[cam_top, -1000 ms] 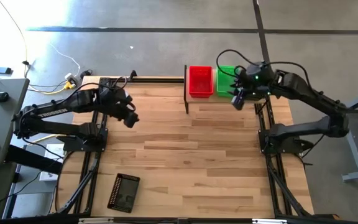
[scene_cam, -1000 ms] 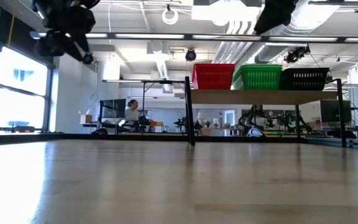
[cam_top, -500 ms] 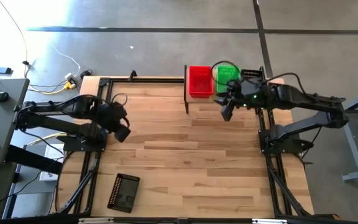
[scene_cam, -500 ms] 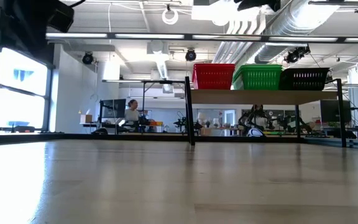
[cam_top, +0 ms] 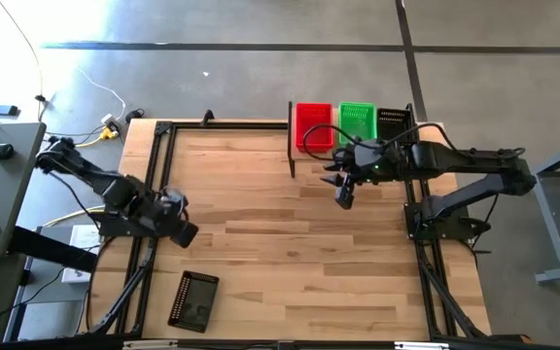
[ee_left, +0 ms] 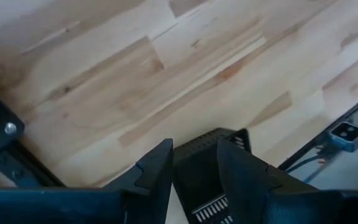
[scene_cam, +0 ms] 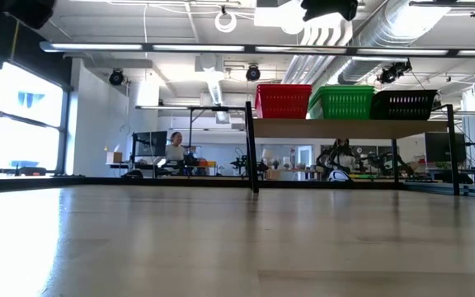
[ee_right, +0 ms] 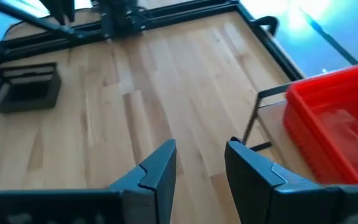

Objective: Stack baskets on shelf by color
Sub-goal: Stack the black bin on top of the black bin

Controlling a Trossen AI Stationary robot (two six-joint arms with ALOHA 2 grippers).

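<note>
At the lower left of the high view one black basket lies alone on the table, near its front edge, seemingly the last one not yet shelved; just above it, at centre left, the left gripper hangs over the boards just right of the table's left rail, its fingers parted by a narrow gap with nothing between them, the basket showing beyond them in the wrist view, which suggests it is placed to go down for that basket; right of centre the right gripper hovers over bare boards, jaws apart and empty, likely clear of the shelf so nothing gets knocked; at the upper right the shelf carries a red stack, a green stack and a black stack side by side, sorted by colour as the task asks; how many sit in each stack cannot be told.
</note>
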